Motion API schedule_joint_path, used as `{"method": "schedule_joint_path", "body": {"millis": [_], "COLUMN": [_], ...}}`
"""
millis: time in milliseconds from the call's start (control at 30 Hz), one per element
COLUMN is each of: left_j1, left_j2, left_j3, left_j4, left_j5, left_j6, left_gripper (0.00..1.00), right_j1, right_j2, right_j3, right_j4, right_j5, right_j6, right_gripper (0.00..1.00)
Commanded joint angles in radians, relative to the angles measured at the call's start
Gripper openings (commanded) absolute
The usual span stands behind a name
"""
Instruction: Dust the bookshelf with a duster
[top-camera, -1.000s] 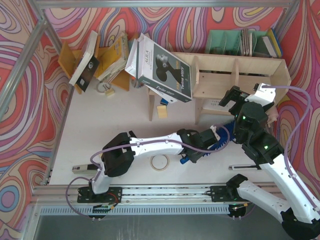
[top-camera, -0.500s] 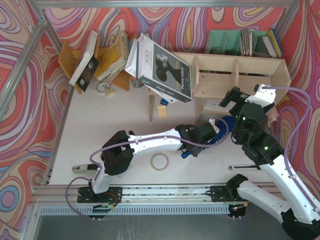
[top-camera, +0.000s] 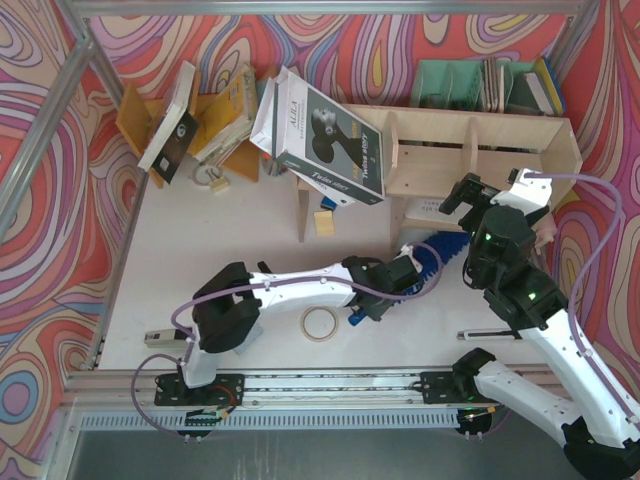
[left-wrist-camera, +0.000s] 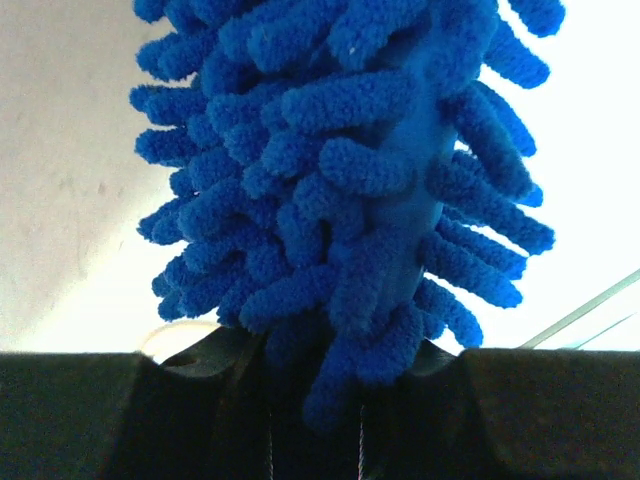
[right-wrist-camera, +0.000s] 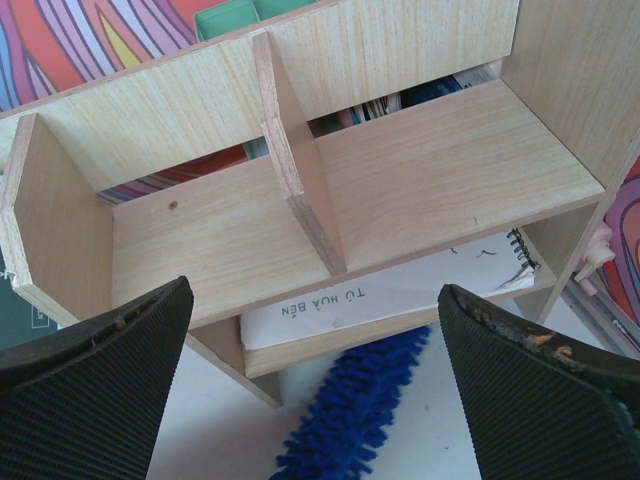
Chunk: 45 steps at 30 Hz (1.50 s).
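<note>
1. The bookshelf stood along the far edge of the table, reaching toward the far right corner. A printed sheet lay on its lower shelf.
2. Your left gripper was clenched on the duster at the base of its fluffy head. The left wrist view showed the blue pile rising straight out from between the fingers.
3. Change over the preceding second: you moved the left arm a little to the left. The duster head, already at the foot of the bookshelf, shifted a little to the left. Its tip sat just below the front lip of the lower shelf, as the right wrist view confirmed. Contact with the wood could not be judged.
4. Your right gripper was released, its fingers spread wide and holding nothing. It hovered in front of the right half of the bookshelf and had hardly moved.
5. Meaning for the task: the approach looked finished, and no board appeared wiped yet. The next move would likely call for lifting the head onto a shelf board and sweeping along it, clear of the upright divider.
</note>
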Motion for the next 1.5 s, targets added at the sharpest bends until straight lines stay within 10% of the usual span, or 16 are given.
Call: {"method": "schedule_joint_path", "body": {"millis": [0,467,1000,1467], "left_j1": [-0.001,-0.007,-0.008,-0.019], "left_j2": [-0.159,-0.522,-0.351,-0.506], "left_j3": [-0.13,-0.497,-0.449,-0.474], "left_j4": [0.026,0.097,-0.026,0.024], "left_j5": [-0.105,-0.207,-0.093,-0.254], "left_j6": [-0.093,-0.272,-0.3,-0.31], "left_gripper": [0.0,0.0,0.0,0.0], "right_j1": [0.001,0.001,0.002,0.001], "right_j2": [-0.007,0.017,0.006,0.002], "right_j3": [-0.008,0.008,0.015,0.012], "right_j4": [0.023,0.033,0.024,0.02], "right_j5": [0.018,0.006,0.016,0.009], "right_j6": [-0.004,-0.005,-0.011,0.001], "right_gripper": [0.99,0.99,0.99,0.99]}}
